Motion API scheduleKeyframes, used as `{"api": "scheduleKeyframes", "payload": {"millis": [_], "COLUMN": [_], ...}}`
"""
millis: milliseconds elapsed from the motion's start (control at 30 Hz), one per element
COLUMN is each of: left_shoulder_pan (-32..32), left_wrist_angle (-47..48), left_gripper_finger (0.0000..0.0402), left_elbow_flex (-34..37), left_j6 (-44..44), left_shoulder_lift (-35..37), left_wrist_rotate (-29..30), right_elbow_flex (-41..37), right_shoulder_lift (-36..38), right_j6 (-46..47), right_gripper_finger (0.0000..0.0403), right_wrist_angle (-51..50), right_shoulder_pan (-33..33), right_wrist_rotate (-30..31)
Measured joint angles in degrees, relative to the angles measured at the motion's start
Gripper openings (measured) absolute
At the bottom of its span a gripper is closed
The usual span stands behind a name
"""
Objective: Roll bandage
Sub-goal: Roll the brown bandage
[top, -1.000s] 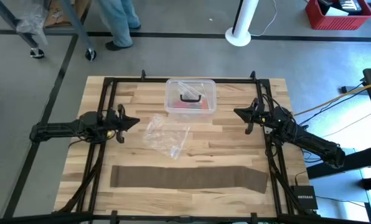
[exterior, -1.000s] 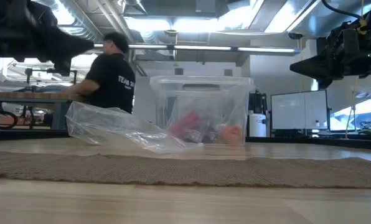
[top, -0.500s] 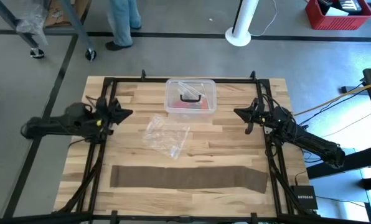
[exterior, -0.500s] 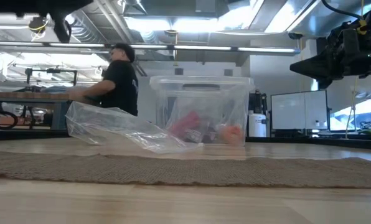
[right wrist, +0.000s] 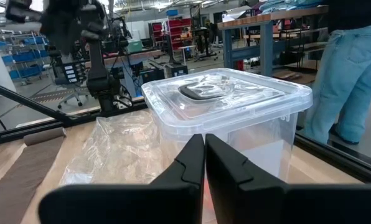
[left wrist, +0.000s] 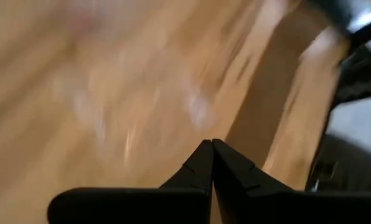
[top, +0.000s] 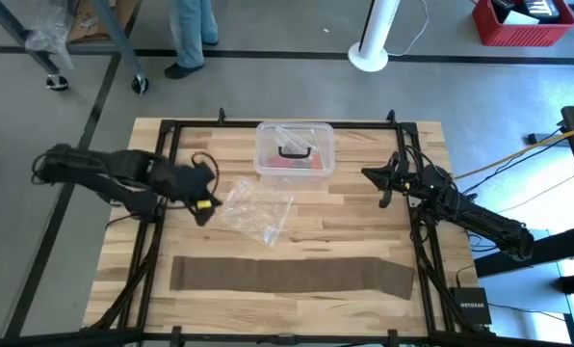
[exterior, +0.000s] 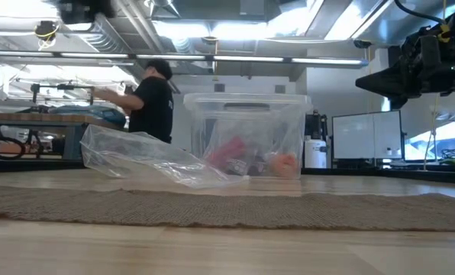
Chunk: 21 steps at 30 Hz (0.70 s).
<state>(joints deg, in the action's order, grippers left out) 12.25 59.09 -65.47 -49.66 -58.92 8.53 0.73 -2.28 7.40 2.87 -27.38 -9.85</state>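
Workshop floor, grey concrete with dark tape lines; a person (top: 189, 34) in jeans stands beyond the far edge of the bench (top: 364, 246), and shows in the low view in a dark shirt at a work table in the background. Bench is pale wood planks inside a black frame.

Bandage (top: 292, 275): dull brown strip, laid mostly flat, its left end rolled or folded over a little, along the near side of the bench, running nearly from the left frame rail to the right one. Nothing touches it.

Clear plastic bag (top: 256, 210): crumpled, mid-bench, between the bandage and the box. Clear plastic box (top: 295, 149) with black handle sits at the far middle, lid on, red and orange items inside.

Left pincer (top: 204, 204): fingers pressed together, empty, above the bench just beside the bag's left edge, well clear of the bandage. Left wrist view is blurred.

Right pincer (top: 368, 174): fingers together, empty, held above the bench on the right, pointing toward the box, apart from it.
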Motion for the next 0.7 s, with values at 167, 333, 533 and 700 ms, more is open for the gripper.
{"api": "scheduleKeyframes", "payload": {"millis": [167,333,533,700], "left_shoulder_pan": [7.21,12.67,16.9,22.05], "left_wrist_angle": [12.32,12.89,9.89,4.73], "left_gripper_finger": [0.0,0.0,0.0017,0.0079], "left_elbow_flex": [-0.32,2.91,7.14,10.46], "left_j6": [-22.07,-35.88,-50.01,-60.74], "left_shoulder_lift": [-5.7,-8.32,-9.79,-9.94], "left_wrist_rotate": [-5.31,-7.09,-11.43,-12.0], "right_elbow_flex": [0.02,0.0,0.02,0.0], "right_shoulder_lift": [0.0,0.0,0.0,0.0], "right_j6": [0.0,-0.01,0.0,-0.01], "right_gripper_finger": [0.0018,0.0018,0.0018,0.0018], "right_wrist_angle": [0.0,-0.01,-0.02,-0.01], "right_shoulder_pan": [0.0,0.0,-0.01,0.0], "right_wrist_rotate": [0.0,0.0,0.0,0.0]}}
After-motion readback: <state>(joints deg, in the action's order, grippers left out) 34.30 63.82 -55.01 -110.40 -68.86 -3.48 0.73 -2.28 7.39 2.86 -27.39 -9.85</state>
